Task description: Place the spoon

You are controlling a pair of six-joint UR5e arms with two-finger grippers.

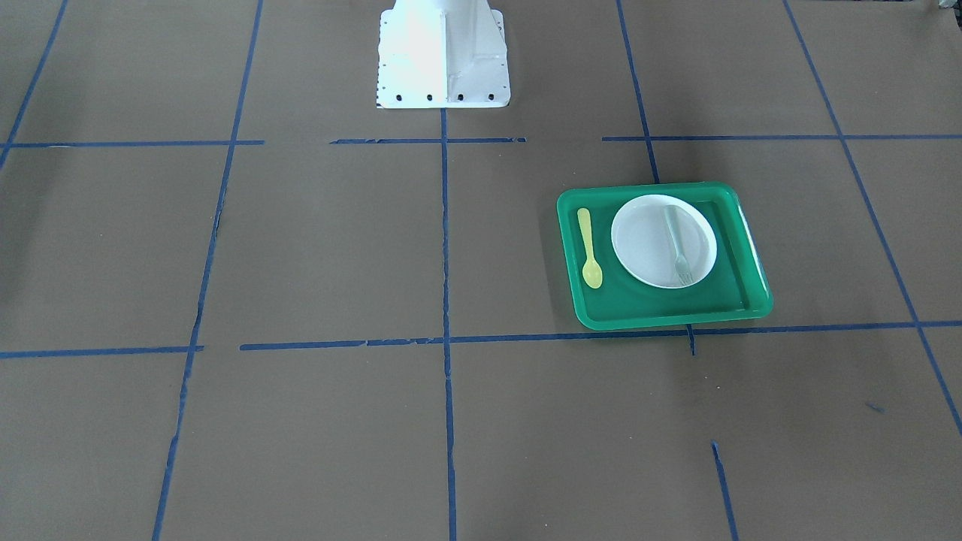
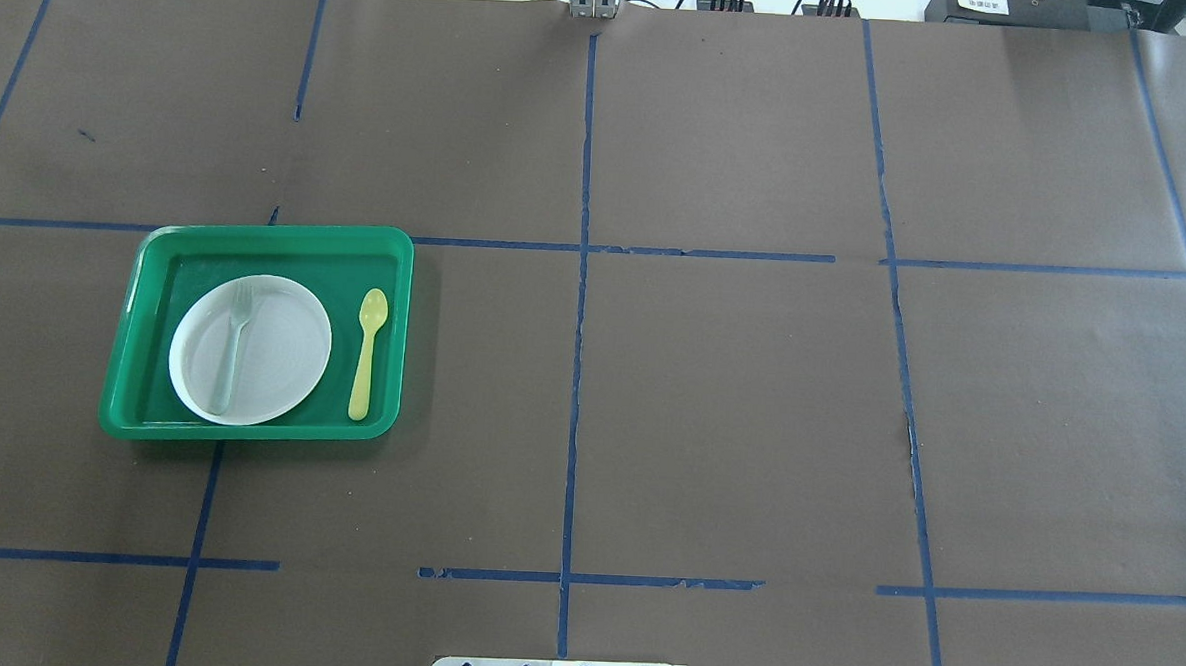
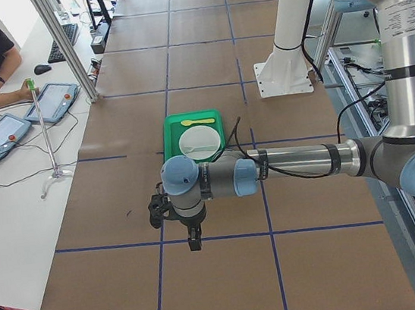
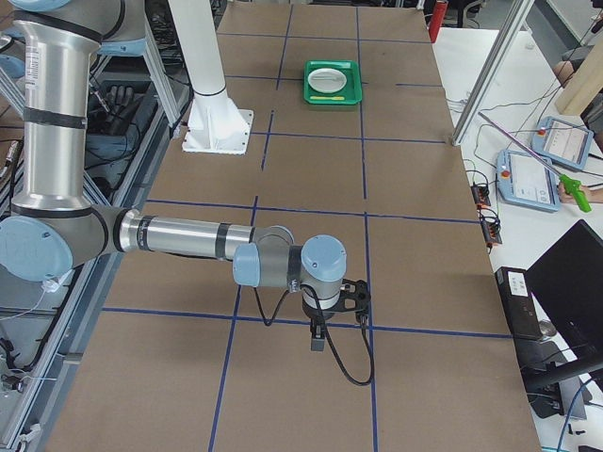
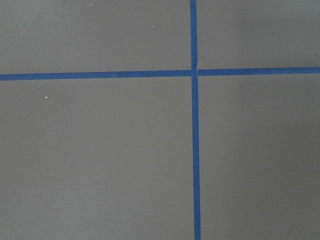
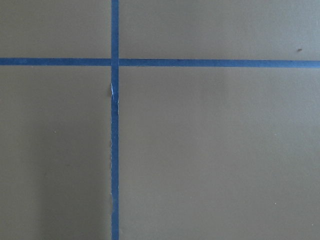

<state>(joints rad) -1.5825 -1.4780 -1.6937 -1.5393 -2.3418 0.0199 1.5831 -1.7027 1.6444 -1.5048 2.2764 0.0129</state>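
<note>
Left arm (image 3: 300, 162) is nearest in the left side cam, stretched level over the worktop (image 2: 730, 409). The left fingers (image 3: 194, 241) point straight down over a blue tape line (image 3: 279, 231). They hold nothing, but I can't tell from that angle how far apart they are, and it's the only cam showing them. Same for the right fingers (image 4: 317, 341) in the right side cam: they hang down over tape at the opposite end of the worktop, opening unreadable. Both wrist cams give me only brown paper and a tape crossing (image 5: 194, 72).

Yellow spoon (image 2: 368, 353) lies flat on the floor of the green tray (image 2: 277, 228), on the robot's left half of the worktop. It sits just beside the white plate (image 2: 282, 349), on the side toward the worktop centre, not touching it. Handle points toward the robot, bowl away. Pale fork (image 2: 232, 342) lies on the plate, roughly parallel to the spoon, tines away from the robot.

Spoon vs fingers: well apart from both. Left fingers are out past the tray toward the left end of the worktop. Right fingers are much farther off at the other end.
</note>
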